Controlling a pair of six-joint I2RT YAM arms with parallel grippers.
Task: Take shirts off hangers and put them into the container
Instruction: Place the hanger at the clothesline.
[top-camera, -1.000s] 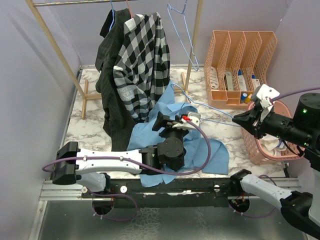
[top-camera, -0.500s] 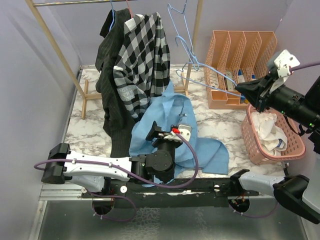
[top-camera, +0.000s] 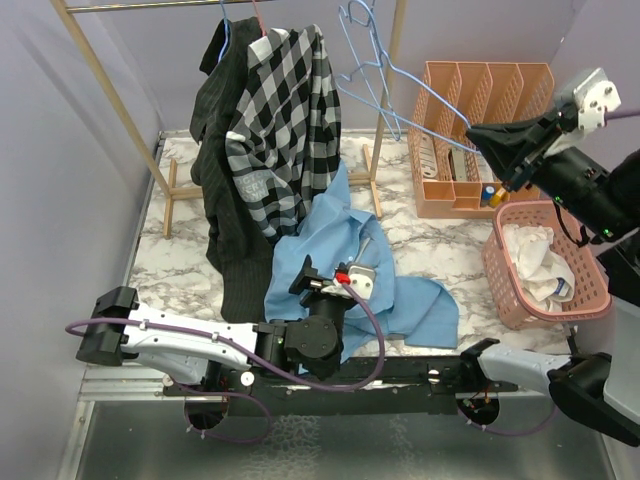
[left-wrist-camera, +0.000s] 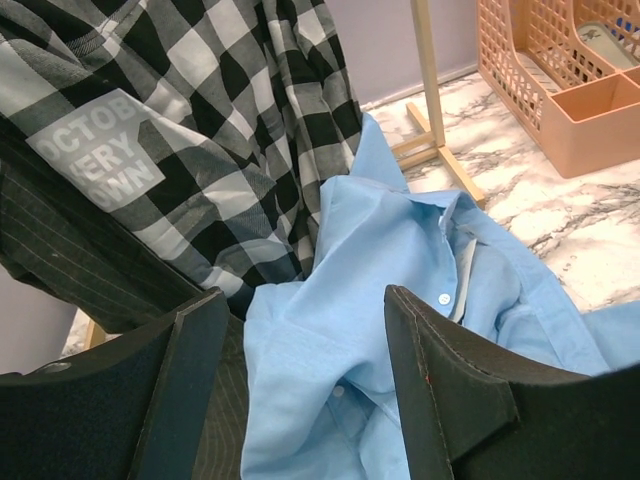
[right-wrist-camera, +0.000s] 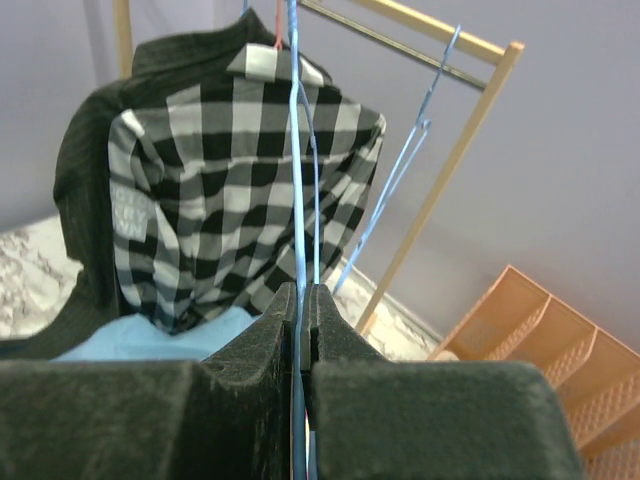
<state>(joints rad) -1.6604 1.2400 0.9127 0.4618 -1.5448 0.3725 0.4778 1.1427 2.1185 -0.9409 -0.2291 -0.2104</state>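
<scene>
Right gripper (top-camera: 478, 133) clamped shut on light blue hanger (top-camera: 398, 74), which is bare and held high beside organizer (top-camera: 450, 200). Left gripper (left-wrist-camera: 303, 300) wide open, empty, over light blue shirt (left-wrist-camera: 400, 300) heaped on table (top-camera: 190, 262). Basket (top-camera: 512, 292) holds white shirt (top-camera: 527, 247). Checked shirt (top-camera: 285, 110) and pinstriped shirt (top-camera: 225, 205) hang on rack (top-camera: 110, 92). Versus a second ago: hanger lifted higher, left gripper drawn back.

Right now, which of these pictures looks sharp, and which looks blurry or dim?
Left wrist: sharp, print on the checked shirt legible. Right wrist: the right tool looms dark and soft, the wire hanger crisper. Top view: even light, faint shadows.
</scene>
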